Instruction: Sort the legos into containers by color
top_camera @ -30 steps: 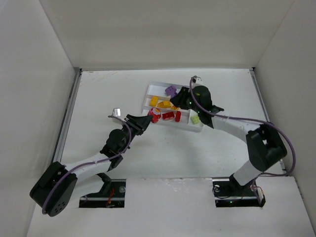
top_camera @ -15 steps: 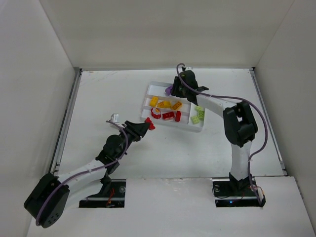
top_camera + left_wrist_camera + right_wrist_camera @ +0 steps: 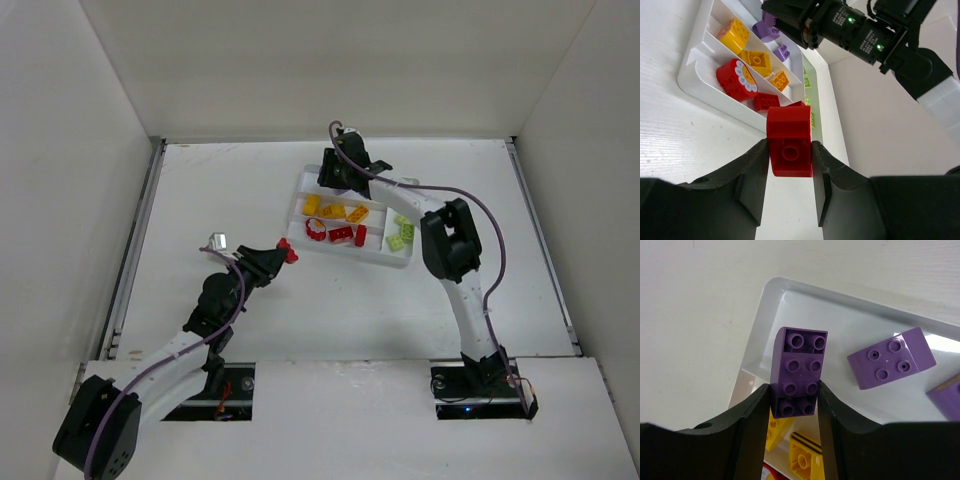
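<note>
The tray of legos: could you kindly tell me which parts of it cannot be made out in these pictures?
Top view: the right hand, gripping a purple brick, covers the tray's purple slot; its contents are unseen.
Left wrist view: the red brick in the left hand hides the near end of the red slot.
Right wrist view: the fingers and bottom edge cut off the red and green slots.

Both arms (image 3: 170,345) are white with black joints (image 3: 448,245) and purple cables (image 3: 496,268).

Purple brick (image 3: 798,372) in right claw (image 3: 792,405)
</note>
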{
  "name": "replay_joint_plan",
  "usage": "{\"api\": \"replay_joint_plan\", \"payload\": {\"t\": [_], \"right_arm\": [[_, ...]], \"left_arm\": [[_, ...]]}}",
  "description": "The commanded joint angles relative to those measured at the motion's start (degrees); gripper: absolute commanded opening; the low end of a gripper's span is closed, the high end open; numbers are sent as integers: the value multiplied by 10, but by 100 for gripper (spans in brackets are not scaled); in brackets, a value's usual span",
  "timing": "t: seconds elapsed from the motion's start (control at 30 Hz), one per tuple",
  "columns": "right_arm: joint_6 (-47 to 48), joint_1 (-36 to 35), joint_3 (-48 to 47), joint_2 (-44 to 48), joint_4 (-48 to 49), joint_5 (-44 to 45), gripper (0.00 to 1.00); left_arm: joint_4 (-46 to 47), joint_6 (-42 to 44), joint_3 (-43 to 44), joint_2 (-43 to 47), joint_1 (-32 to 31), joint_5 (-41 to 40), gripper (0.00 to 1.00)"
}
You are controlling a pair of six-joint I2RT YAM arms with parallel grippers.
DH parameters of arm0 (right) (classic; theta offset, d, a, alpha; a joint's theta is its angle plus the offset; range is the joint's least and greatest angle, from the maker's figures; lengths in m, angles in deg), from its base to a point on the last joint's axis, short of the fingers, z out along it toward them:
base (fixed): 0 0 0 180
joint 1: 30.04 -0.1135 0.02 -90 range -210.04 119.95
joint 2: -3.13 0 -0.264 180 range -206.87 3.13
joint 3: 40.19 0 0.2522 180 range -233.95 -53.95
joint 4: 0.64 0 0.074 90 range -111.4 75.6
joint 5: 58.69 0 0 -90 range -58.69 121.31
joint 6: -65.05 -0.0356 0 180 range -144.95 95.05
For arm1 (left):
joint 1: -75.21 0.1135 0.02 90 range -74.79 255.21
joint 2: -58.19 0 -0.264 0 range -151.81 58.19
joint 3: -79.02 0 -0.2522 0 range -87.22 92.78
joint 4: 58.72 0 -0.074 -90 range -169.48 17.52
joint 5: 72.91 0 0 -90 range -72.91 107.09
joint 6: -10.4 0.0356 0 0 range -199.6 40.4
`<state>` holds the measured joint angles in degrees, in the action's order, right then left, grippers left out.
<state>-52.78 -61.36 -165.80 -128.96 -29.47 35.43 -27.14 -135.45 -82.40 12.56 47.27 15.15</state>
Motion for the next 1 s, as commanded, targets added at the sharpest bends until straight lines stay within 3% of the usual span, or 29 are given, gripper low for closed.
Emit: {"api": "replay_joint_plan", "payload": {"t": [0.0, 0.1, 0.23, 0.47, 0.57, 0.73, 0.97], "right_arm": [[3, 0, -66, -19, -36, -1, 37], [3, -4, -97, -37, -47, 3, 42], [-6, -6, -108, -40, -46, 7, 60], [-7, -5, -48, 27, -23, 13, 62], [-8, -6, 48, 119, 42, 22, 55], [-8, -4, 314, 344, 182, 65, 25], [-64, 27, 652, 596, 283, 147, 25]], "left_arm": [[18, 0, -3, 4, 5, 22, 20], [18, 1, -1, 1, 5, 26, 20], [22, 1, 0, -6, 3, 30, 20], [19, 10, 14, -17, -1, 30, 20], [15, 27, 40, -43, -17, 31, 20], [2, 79, 116, -117, -92, 17, 20], [-27, 188, 266, -267, -226, -14, 20]]}}
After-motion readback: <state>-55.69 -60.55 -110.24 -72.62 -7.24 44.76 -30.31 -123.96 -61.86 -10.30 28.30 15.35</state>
